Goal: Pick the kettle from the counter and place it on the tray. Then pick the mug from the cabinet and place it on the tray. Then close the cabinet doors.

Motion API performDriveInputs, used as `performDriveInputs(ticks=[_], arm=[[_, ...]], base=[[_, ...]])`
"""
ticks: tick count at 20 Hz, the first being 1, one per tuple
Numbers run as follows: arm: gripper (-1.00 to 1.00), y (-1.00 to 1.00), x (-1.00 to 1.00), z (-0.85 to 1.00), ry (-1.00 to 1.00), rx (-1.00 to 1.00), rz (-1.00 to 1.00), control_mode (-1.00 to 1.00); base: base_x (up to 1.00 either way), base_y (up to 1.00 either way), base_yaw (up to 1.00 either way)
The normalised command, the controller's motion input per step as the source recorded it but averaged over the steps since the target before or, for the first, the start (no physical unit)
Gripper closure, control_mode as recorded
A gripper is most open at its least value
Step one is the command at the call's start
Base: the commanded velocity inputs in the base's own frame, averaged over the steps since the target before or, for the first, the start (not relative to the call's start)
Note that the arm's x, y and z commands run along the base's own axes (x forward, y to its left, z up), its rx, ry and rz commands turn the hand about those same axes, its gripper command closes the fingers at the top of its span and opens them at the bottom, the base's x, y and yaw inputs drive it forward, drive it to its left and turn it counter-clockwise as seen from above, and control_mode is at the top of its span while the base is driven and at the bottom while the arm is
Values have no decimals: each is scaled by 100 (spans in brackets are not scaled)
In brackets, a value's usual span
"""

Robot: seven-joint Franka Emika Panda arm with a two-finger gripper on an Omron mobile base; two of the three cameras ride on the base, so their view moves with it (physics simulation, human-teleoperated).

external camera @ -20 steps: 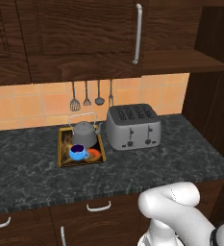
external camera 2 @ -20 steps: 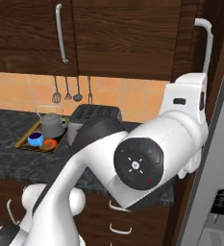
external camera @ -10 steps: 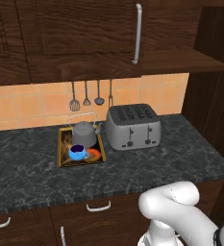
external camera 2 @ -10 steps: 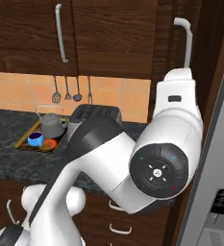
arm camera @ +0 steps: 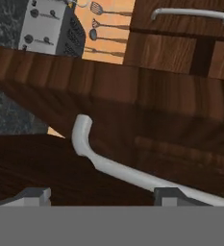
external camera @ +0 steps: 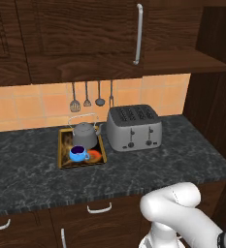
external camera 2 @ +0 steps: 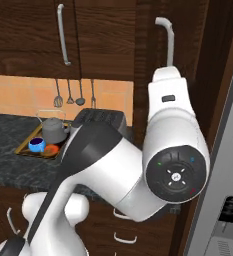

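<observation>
Gripper [arm camera: 99, 196] jaws apart, narrowing from wider a second ago, door handle [arm camera: 132, 173] beyond right finger, not yet clamped. Arm raised higher at open right door [external camera 2: 188, 75]. Left door [external camera: 80, 38] shut. Kettle [external camera: 85, 136], mug [external camera: 78, 154] on tray [external camera: 62, 150]. Only door closing left.

Nothing readable is showing anywhere I'm looking: no words, brand names, numbers or signs on anything in this kitchen or on the robot.
</observation>
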Motion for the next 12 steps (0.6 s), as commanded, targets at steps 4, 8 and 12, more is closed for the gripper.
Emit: performDriveInputs(ticks=[4, 8, 12], arm=[[-100, 42, 62, -1, 1, 0, 19, -100], [-100, 43, 75, 0, 5, 0, 17, -100], [-100, 41, 86, -1, 9, 0, 16, -100]], base=[[0, 0, 0], [0, 0, 0], [0, 0, 0]])
